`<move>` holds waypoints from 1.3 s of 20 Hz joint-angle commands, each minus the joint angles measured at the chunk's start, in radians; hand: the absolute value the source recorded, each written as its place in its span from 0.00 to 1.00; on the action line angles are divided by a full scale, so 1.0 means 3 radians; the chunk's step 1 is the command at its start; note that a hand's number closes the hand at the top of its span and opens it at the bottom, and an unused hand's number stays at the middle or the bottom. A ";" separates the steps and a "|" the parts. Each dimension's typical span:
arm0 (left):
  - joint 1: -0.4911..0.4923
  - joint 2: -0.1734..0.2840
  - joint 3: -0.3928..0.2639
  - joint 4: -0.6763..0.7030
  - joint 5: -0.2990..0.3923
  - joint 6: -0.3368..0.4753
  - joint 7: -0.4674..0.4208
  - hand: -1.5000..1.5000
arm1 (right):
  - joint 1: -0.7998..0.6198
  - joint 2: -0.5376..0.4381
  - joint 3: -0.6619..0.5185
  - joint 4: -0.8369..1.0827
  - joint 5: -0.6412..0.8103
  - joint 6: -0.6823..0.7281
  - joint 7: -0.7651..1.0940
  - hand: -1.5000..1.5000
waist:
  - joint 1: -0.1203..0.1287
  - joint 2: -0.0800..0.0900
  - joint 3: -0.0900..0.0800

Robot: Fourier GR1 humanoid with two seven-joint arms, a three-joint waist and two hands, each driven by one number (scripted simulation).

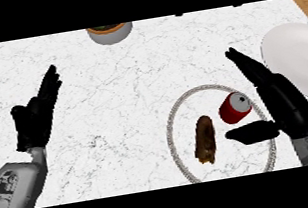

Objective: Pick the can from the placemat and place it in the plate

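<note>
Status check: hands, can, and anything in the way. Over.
Right hand open beside the can, not gripping. Left hand open, resting at left. Can on placemat; plate right. Brown item on placemat, off the path.

White marbled counter (125, 90) carries: round placemat (178, 122) (pale rim, lower right), white plate (303, 59) at right edge, grey bowl (109, 32) at far edge.

Surface (131, 84): white marble, wood showing at both far corners.
Pot (110, 32): grey, at the surface's far edge, cut off by the view.
Brown item (205, 139): elongated, well nearer than the pot.
</note>
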 commanded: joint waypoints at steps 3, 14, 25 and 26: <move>-0.0007 -0.0106 -0.0089 -0.0026 -0.0145 0.0100 -0.0025 0.50 | -0.0290 -0.0354 0.0015 -0.0375 -0.0192 0.1037 0.1165 0.00 | 0.0033 0.0005 -0.0004; 0.0059 -0.0181 0.0168 -0.0047 -0.0171 -0.0140 -0.0072 0.50 | -0.0349 -0.0049 -0.0289 -0.0237 -0.0360 0.1723 0.1494 0.00 | 0.0052 0.0020 0.0007; 0.0131 -0.0383 0.0123 -0.0123 -0.0355 -0.0196 -0.0003 0.50 | -0.0611 0.0298 -0.0187 0.0583 0.0084 0.1992 0.1352 0.00 | 0.0065 0.0022 0.0007; -0.0055 -0.0254 0.0276 0.0155 -0.0347 -0.0317 -0.0080 0.50 | -0.0562 0.0204 -0.0299 0.0832 0.0116 0.1946 0.0963 0.00 | 0.0058 0.0027 0.0008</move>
